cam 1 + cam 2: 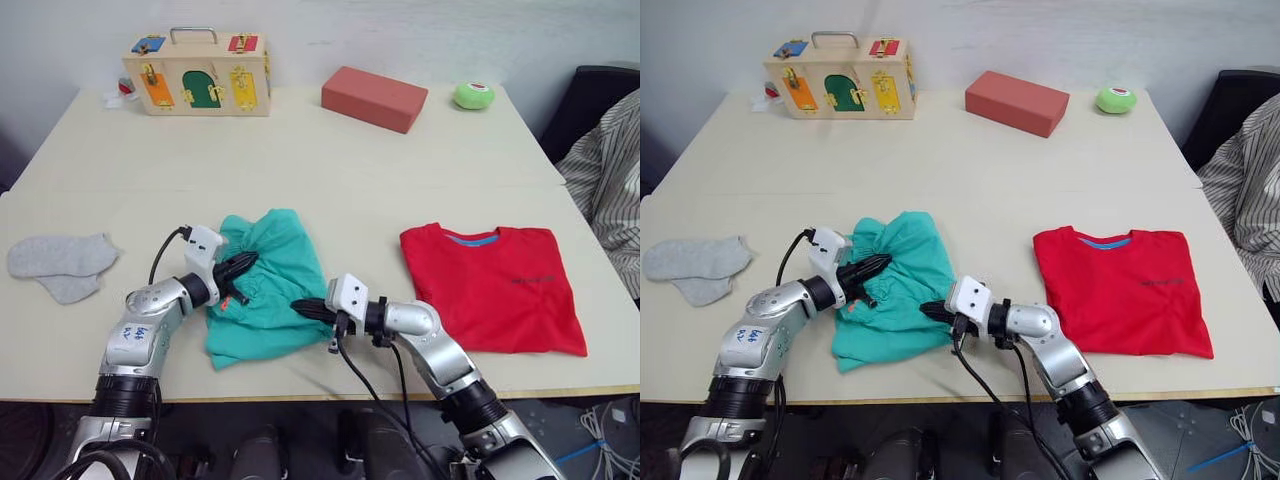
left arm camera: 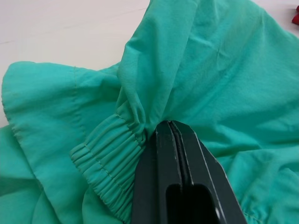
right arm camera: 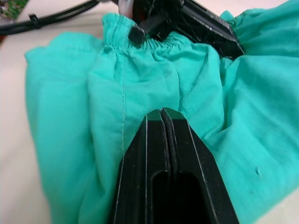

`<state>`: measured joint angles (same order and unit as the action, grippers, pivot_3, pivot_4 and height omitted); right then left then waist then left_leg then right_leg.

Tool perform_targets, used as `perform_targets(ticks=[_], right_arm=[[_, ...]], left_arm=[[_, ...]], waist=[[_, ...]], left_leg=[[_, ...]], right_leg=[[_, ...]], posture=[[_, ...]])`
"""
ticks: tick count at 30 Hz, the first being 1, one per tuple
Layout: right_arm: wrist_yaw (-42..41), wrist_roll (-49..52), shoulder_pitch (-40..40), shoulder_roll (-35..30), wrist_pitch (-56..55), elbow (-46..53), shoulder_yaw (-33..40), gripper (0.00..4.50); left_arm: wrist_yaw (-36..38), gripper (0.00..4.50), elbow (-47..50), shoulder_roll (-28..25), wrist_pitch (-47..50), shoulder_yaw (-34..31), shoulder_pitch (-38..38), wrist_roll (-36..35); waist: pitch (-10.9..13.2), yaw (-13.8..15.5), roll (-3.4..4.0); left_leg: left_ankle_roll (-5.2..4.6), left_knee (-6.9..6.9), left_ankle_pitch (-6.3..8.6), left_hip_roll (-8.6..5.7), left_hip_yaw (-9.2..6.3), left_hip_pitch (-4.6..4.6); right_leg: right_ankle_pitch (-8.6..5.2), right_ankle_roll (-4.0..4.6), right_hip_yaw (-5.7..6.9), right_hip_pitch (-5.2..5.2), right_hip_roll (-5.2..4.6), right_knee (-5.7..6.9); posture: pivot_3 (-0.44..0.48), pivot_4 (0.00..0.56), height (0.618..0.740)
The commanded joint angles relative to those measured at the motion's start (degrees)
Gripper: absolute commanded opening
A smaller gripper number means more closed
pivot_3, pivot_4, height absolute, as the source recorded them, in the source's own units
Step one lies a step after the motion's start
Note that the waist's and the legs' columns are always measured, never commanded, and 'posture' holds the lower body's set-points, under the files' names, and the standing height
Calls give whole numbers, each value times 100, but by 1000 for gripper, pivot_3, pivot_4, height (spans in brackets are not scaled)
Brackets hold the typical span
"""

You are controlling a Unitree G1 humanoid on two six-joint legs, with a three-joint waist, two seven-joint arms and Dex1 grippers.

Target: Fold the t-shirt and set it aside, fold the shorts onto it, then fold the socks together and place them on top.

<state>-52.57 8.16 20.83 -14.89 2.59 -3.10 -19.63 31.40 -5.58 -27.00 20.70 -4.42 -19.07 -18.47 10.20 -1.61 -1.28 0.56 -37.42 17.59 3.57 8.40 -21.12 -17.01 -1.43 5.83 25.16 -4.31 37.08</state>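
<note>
Across the pale surface [image 1: 330,180], the largest thing is the t-shirt [image 1: 495,290], spread flat toward the robot's right with its blue neck label showing. Near the front edge at the middle lies the shorts [image 1: 270,285], bunched into a rumpled teal heap. Both arms reach into that heap. The left gripper [image 1: 240,265] bites the cloth at its left upper side; the left wrist view shows what the head views cannot, its fingers [image 2: 175,154] pressed together on a fold just beside the gathered elastic waist. The right gripper [image 1: 310,308] meets the heap's right lower edge, and the right wrist view shows its fingers [image 3: 161,135] closed tight on teal cloth, with the left gripper beyond at the waistband. Along the far edge stand a wooden latch box [image 1: 197,75], a red brick-shaped block [image 1: 374,97] and a green ball [image 1: 473,95]. The socks [image 1: 62,264] lie overlapping at the far left, well apart from the shorts.
</note>
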Motion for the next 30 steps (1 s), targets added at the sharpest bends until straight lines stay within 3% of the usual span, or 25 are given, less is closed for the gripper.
perform_targets(ticks=[1, 3, 7, 11, 15, 19, 25, 30], right_arm=[[-402, 494, -68, -166, 68, 380, 208, 37], [-500, 586, -44, -215, 85, 395, 224, 37], [-399, 987, 199, 25, 320, 420, 478, 37], [-32, 1043, 843, 287, 619, 23, 766, 37], [331, 475, 1574, 450, 373, -1016, 675, 37], [432, 76, 2377, 918, -65, -2382, 507, 37], [660, -457, 3037, 1461, -957, -4392, 431, 37], [1025, -438, 3280, 1439, -1232, -5225, 880, 37]], left_arm=[[-90, 0, -584, 1, -394, -435, 191, 24], [99, 0, -655, 9, -583, -632, 180, -172], [1234, 0, -114, -179, -976, -888, 348, -792], [1899, 0, 644, -585, -654, -1249, 463, -1511], [2080, 0, 978, -817, -453, -950, 763, -1345], [1702, 0, 738, -828, -614, -612, 1033, -636], [1048, 0, 422, -509, -608, -540, 1192, -238], [992, 0, 334, -469, -625, -553, 1342, -186]], waist=[[0, -16, 0], [0, -29, 0], [1, -38, -3], [10, -31, -14], [9, -20, -14], [12, -46, -10], [11, -133, -11], [11, -163, -11]], left_leg=[[0, 1, 0, 0, 0, 4], [1, 3, -1, 3, -1, 10], [4, 8, -2, 6, -2, 10], [14, -4, -8, 7, -2, -13], [9, -5, -5, 0, -2, -7], [1, -6, -4, -7, 3, -13], [3, -2, -6, -2, 3, -15], [3, -4, -6, -3, 3, -12]], right_leg=[[0, 0, 0, -2, 0, 1], [0, 0, 2, -5, 3, 3], [0, 3, 5, 0, 6, 10], [0, 6, 3, 21, 4, 24], [-1, 9, 2, 16, -6, 24], [-1, 9, -2, 20, -11, 23], [-3, 13, -1, 24, -10, 29], [-3, 13, -2, 22, -14, 34]], posture=[[0, 150, 740], [0, 150, 740], [0, 150, 740], [0, 150, 740], [0, 150, 740], [0, 150, 740], [0, 150, 740], [0, 150, 740]])
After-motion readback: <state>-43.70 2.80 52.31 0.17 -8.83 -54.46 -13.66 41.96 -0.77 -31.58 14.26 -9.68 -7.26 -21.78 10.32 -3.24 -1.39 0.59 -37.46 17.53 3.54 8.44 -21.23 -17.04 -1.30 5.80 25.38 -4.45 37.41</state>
